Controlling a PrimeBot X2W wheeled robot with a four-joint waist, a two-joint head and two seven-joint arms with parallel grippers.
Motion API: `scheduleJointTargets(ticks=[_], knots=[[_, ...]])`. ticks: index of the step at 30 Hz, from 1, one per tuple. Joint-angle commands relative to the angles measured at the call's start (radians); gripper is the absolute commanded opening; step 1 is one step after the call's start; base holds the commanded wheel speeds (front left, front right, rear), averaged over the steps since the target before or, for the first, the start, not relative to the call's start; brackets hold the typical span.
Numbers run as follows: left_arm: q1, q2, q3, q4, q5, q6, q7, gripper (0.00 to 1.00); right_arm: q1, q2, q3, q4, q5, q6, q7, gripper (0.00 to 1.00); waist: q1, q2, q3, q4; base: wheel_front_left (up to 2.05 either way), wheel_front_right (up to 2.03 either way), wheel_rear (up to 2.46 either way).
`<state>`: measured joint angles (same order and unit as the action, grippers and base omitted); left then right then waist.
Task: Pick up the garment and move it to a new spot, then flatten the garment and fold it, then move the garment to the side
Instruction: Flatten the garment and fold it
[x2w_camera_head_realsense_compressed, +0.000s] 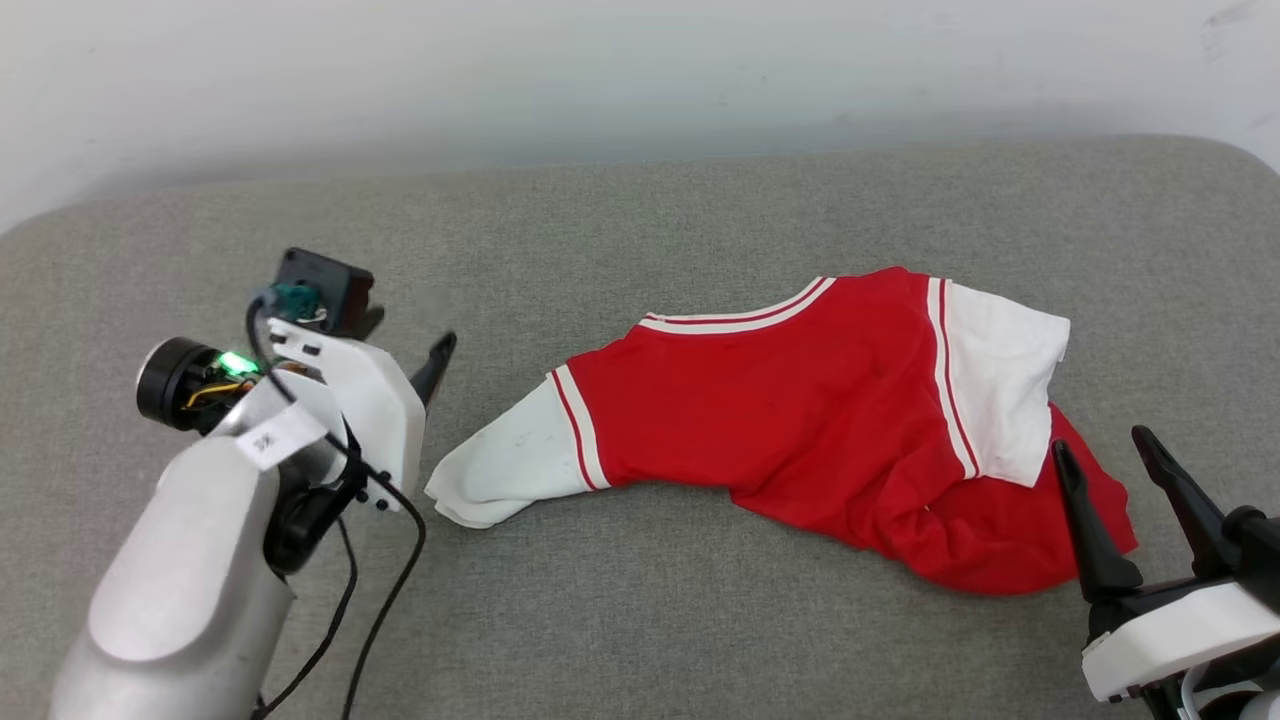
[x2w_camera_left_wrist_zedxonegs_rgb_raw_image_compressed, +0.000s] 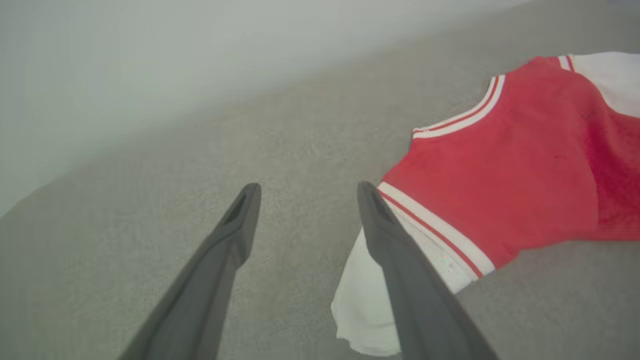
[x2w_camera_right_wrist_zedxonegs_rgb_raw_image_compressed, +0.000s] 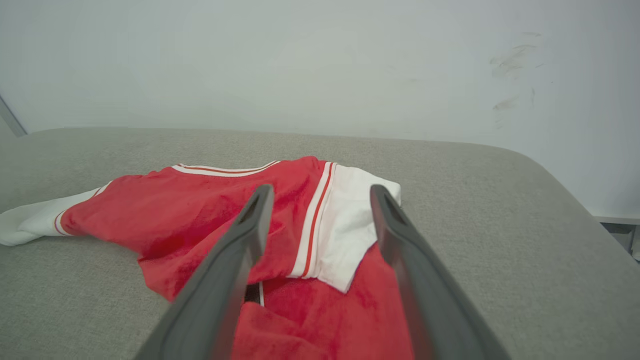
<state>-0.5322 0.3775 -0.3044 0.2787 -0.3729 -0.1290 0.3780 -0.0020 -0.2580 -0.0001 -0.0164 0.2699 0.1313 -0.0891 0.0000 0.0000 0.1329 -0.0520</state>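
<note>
The garment (x2w_camera_head_realsense_compressed: 780, 420), a red T-shirt with white sleeves and striped trim, lies crumpled on the grey padded surface, its lower part bunched at the right. One white sleeve (x2w_camera_head_realsense_compressed: 500, 465) points left and the other (x2w_camera_head_realsense_compressed: 1005, 390) is folded over the red body. My left gripper (x2w_camera_head_realsense_compressed: 410, 340) hovers open just left of the left sleeve, with nothing between its fingers (x2w_camera_left_wrist_zedxonegs_rgb_raw_image_compressed: 240, 225). In the left wrist view the garment (x2w_camera_left_wrist_zedxonegs_rgb_raw_image_compressed: 510, 165) lies right of the gripper (x2w_camera_left_wrist_zedxonegs_rgb_raw_image_compressed: 307, 187). My right gripper (x2w_camera_head_realsense_compressed: 1100, 445) is open at the garment's lower right edge, above the bunched fabric (x2w_camera_right_wrist_zedxonegs_rgb_raw_image_compressed: 200, 210), empty (x2w_camera_right_wrist_zedxonegs_rgb_raw_image_compressed: 322, 190).
The grey fabric surface (x2w_camera_head_realsense_compressed: 640, 620) has rounded corners and ends at a white wall (x2w_camera_head_realsense_compressed: 640, 70) behind. Its right edge (x2w_camera_right_wrist_zedxonegs_rgb_raw_image_compressed: 575, 200) drops off near the right gripper. A black cable (x2w_camera_head_realsense_compressed: 385, 600) hangs from the left arm.
</note>
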Motion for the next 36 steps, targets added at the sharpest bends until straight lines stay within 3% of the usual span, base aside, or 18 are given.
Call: scheduleJointTargets(ticks=[1,5,9,14,23,24,25,30,36], knots=[[-0.015,0.021,-0.023,0.001,-0.031,0.000,0.044,1.00,0.007,0.003,-0.002,-0.006,-0.005,-0.001,0.001,1.00,0.0000,0.0000,0.003,-0.002,0.00,0.00,0.00],[-0.051,0.085,-0.130,0.008,-0.154,0.000,0.221,1.00,0.005,0.002,0.001,-0.009,-0.003,-0.001,0.010,1.00,0.0000,0.0000,0.013,-0.006,0.00,0.00,0.00],[-0.078,0.124,-0.208,0.030,-0.237,0.000,0.323,1.00,-0.011,-0.003,0.011,-0.009,0.002,-0.001,0.013,1.00,0.0000,0.0000,0.030,-0.014,0.00,0.00,0.00],[-0.105,0.145,-0.283,0.092,-0.284,0.000,0.368,1.00,-0.034,-0.010,0.027,-0.002,0.007,-0.001,0.007,1.00,0.0000,0.0000,0.063,-0.030,0.00,0.00,0.00],[-0.120,0.131,-0.389,0.250,-0.327,0.000,0.362,1.00,-0.066,-0.014,0.042,0.025,0.013,-0.001,-0.010,1.00,0.0000,0.0000,0.108,-0.057,0.00,0.00,0.00],[-0.119,0.131,-0.405,0.258,-0.333,0.000,0.355,0.43,-0.066,-0.014,0.043,0.029,0.013,-0.001,-0.012,1.00,0.0000,0.0000,0.109,-0.058,0.00,0.00,0.00],[-0.121,0.133,-0.414,0.263,-0.335,0.000,0.340,0.00,-0.067,-0.014,0.042,0.032,0.012,-0.001,-0.015,1.00,0.0000,0.0000,0.109,-0.058,0.00,0.00,0.00],[-0.132,0.170,-0.444,0.230,-0.343,0.000,0.241,0.00,-0.054,-0.007,0.035,0.043,0.009,-0.001,-0.018,1.00,0.0000,0.0000,0.091,-0.051,0.00,0.00,0.00],[-0.109,0.230,-0.396,0.102,-0.359,0.006,0.110,0.00,-0.026,0.006,0.021,0.044,0.003,-0.001,-0.019,1.00,0.0000,0.0000,0.058,-0.029,0.00,0.00,0.00]])
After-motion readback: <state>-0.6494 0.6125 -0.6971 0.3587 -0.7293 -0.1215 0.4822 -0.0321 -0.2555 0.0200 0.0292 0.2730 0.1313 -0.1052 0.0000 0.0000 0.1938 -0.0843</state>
